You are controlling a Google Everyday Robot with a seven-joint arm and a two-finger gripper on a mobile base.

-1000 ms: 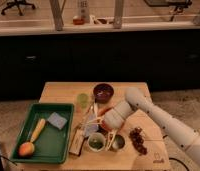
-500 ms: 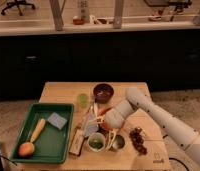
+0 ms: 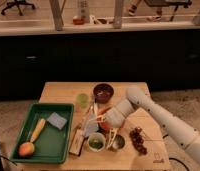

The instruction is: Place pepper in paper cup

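The white paper cup (image 3: 96, 142) stands near the table's front edge and shows something greenish inside. My gripper (image 3: 102, 124) hangs just above and behind it, at the end of the white arm (image 3: 158, 120) that reaches in from the right. A red-orange piece that looks like the pepper (image 3: 106, 123) sits right at the gripper. The shiny metal cup (image 3: 118, 143) stands just right of the paper cup. The translucent green cup (image 3: 82, 100) stands further back on the left.
A dark red bowl (image 3: 103, 92) is at the back of the wooden table (image 3: 58, 92). Dark grapes (image 3: 138, 138) lie at the right. A green tray (image 3: 63, 145) on the left holds a sponge, a long yellow item and an orange fruit. A flat box (image 3: 77, 143) lies beside it.
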